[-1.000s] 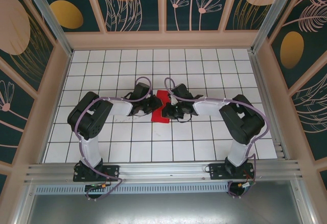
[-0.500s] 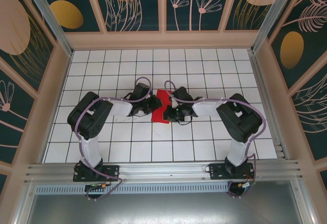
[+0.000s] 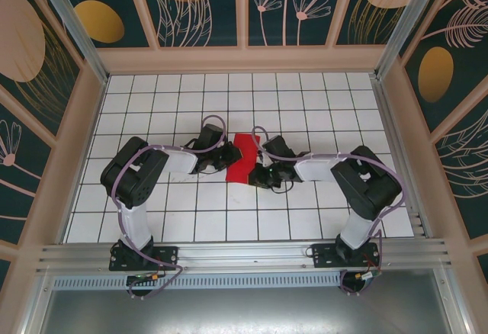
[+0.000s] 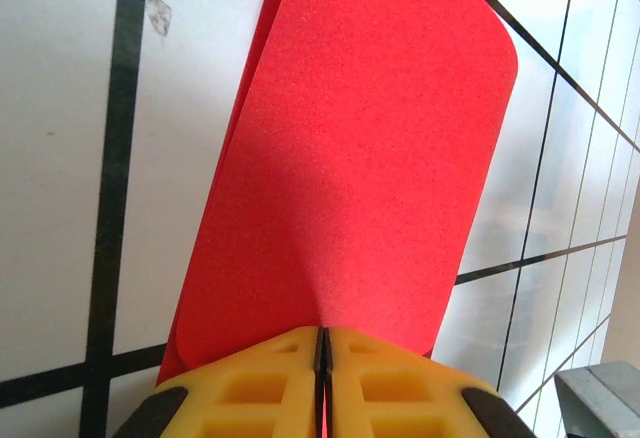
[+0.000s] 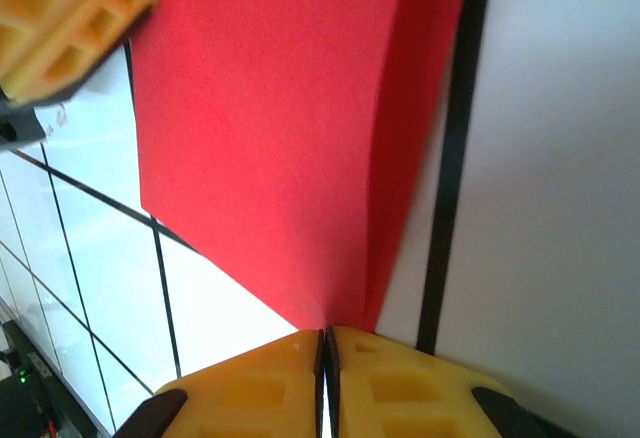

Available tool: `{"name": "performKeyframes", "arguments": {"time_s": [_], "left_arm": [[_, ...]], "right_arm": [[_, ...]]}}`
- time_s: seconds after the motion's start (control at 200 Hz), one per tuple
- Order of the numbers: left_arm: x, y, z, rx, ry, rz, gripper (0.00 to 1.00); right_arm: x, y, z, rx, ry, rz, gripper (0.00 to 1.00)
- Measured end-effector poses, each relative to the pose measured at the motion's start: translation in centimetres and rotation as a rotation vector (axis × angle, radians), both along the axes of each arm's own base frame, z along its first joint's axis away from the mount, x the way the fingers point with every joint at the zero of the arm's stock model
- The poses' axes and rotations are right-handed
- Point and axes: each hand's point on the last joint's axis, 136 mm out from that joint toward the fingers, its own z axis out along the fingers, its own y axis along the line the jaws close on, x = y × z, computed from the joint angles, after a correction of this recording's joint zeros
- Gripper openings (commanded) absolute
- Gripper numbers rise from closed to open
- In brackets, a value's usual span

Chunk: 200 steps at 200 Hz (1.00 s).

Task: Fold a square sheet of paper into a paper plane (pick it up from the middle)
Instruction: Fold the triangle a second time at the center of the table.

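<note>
Starting on the left: the left arm (image 3: 137, 178) reaches in from the near left corner of the table (image 3: 152, 105) toward the middle. The left gripper (image 3: 226, 160) sits right at the left edge of the red sheet (image 3: 242, 153). In the left wrist view that claw (image 4: 322, 343) has its yellow pads (image 4: 250, 383) pressed together with barely a slit between them, pinched on the paper's (image 4: 370, 158) edge.

The sheet isn't flat. It's doubled over, with a second layer peeking out along the left side and a soft rounded bend at the far end, not a sharp crease. It sits about mid-table, right between the two claws, over the white tiles and black grid lines. Can't tell whether the lower layer actually rests on the tiles.

On the right, the right gripper (image 3: 261, 175) is tucked against the sheet's near right part. In the right wrist view its pads (image 5: 250, 388) are also squeezed nearly together, and the claw (image 5: 326, 343) slides along the paper (image 5: 280, 138) where it narrows down to a point. The two layers show along the right edge there too. The other claw's yellow pad (image 5: 60, 18) shows in the top left corner of that view, touching the sheet. The right arm (image 3: 366, 181) comes in from the near right corner.
</note>
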Motion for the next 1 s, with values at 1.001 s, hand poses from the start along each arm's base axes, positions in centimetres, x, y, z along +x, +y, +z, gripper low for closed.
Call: {"name": "performKeyframes", "arguments": {"time_s": [1.001], "left_arm": [[0.0,-0.2,0.6,0.004,-0.032,-0.036,0.27]], "right_arm": [[2.4,1.5,-0.1,0.08,0.049,-0.058,0.04]]}}
